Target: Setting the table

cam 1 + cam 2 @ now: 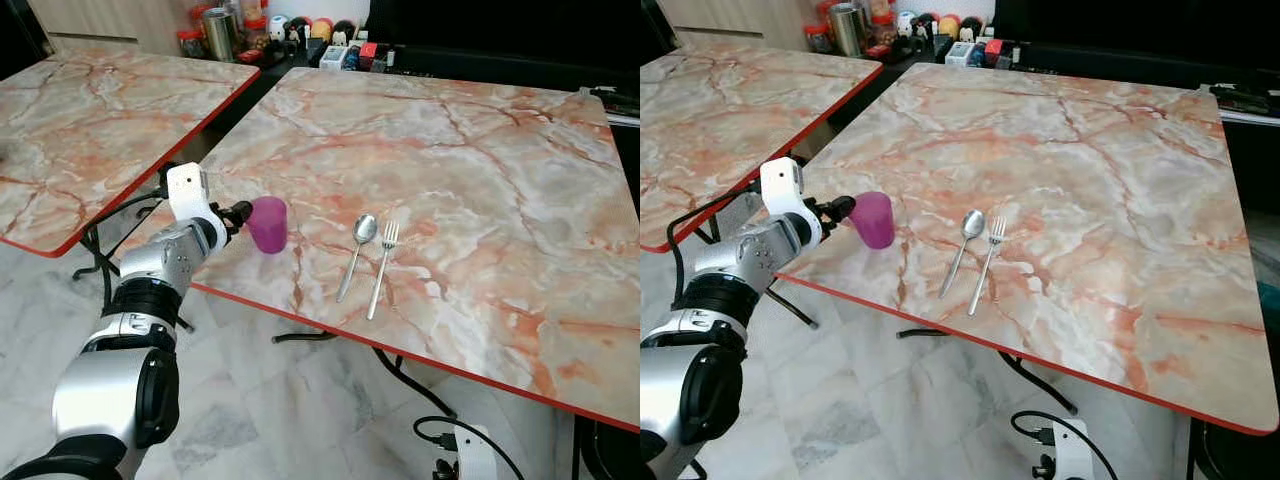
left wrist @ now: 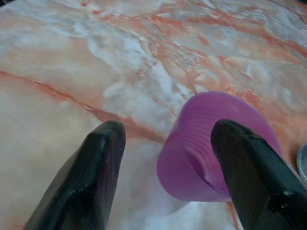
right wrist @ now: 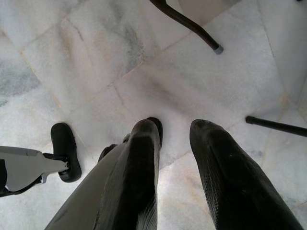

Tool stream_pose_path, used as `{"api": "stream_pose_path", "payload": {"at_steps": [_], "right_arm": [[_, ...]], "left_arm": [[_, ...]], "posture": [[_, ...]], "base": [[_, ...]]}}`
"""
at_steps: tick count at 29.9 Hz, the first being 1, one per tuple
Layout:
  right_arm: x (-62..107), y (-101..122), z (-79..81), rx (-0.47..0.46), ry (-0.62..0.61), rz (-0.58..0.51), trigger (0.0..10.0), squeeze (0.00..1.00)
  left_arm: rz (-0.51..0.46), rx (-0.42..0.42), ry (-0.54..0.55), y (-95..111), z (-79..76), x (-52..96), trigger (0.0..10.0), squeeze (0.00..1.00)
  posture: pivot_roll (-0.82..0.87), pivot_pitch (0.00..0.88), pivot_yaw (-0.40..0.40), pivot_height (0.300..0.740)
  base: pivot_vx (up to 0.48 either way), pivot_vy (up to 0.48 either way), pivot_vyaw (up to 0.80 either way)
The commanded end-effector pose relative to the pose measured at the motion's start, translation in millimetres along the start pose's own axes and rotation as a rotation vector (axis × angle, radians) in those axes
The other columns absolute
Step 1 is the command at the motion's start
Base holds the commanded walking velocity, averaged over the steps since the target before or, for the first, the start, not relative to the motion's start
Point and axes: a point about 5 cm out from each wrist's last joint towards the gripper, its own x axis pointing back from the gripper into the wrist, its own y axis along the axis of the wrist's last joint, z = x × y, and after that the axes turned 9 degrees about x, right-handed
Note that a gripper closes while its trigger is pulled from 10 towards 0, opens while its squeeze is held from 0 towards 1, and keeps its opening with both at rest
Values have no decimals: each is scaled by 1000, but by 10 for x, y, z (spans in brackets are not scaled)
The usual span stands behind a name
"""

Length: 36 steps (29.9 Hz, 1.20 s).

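Purple cup (image 1: 268,224), thin plastic: light, easily crushed.
My left gripper (image 2: 168,167) jaws spread; I'd pinch the wall gently.

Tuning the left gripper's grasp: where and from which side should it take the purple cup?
Grip the cup across its side wall, about mid-height, coming in level from the table's near-left edge, where the left gripper already waits open. It stands upright and tapers downward, and the spoon lies on its right side.

One purple cup (image 1: 268,224), one spoon (image 1: 357,255), one fork (image 1: 383,266), two tables (image 1: 480,150).
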Motion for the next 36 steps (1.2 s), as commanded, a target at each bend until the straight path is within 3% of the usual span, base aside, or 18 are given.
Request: {"api": "stream_pose_path", "payload": {"at_steps": [1, 9, 22, 36], "right_arm": [[2, -22, 17, -19, -3, 5, 10000, 0], [9, -49, 0, -26, -12, 10, 10000, 0], [26, -103, -53, 15, -6, 26, 10000, 0], [40, -148, -80, 35, -3, 34, 10000, 0]], "left_arm": [[-20, 8, -10, 67, -45, -15, 10000, 0], [-37, 17, -15, 99, -89, -27, 10000, 0], [-84, 62, 33, 126, -15, -13, 10000, 0], [-99, 77, 48, 118, 14, -3, 10000, 0]], "posture": [[-82, 92, 67, 740], [-93, 115, 55, 740], [-118, 139, -2, 740], [-120, 114, -28, 740]], "base": [[0, 0, 0], [0, 0, 0], [0, 0, 0], [0, 0, 0]]}}
